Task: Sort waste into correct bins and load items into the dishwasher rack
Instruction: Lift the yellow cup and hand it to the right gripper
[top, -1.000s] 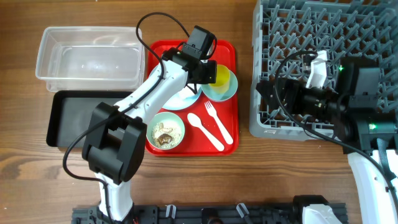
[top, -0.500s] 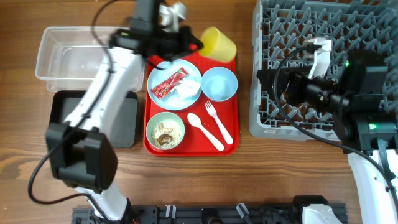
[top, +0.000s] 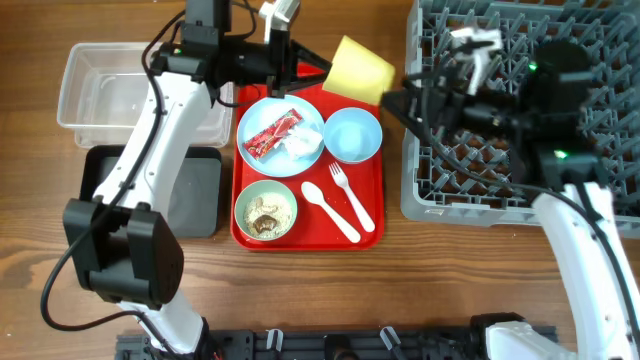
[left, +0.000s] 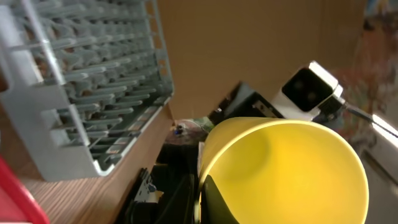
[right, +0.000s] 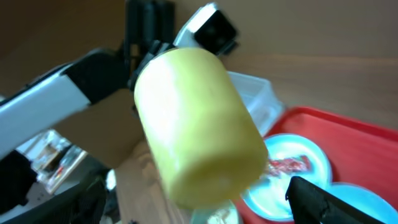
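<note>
Left end effector (top: 322, 70) pinching the rim of the yellow cup (top: 362, 70). Cup is raised, lying on its side over the far right corner of the red tray (top: 373, 170), just beside the left edge of the dishwasher rack (top: 420, 200). Right end effector (top: 402, 92) spread wide, near the cup's base; contact cannot be told.

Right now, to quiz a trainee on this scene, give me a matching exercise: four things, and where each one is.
Things:
1. cup
2. wrapper
3. scraps
4. fork

Places:
A. in the green bowl
B. lying on the red tray
C. held in the left gripper
D. on the plate

Pairs: 1-C, 2-D, 3-A, 4-B.
</note>
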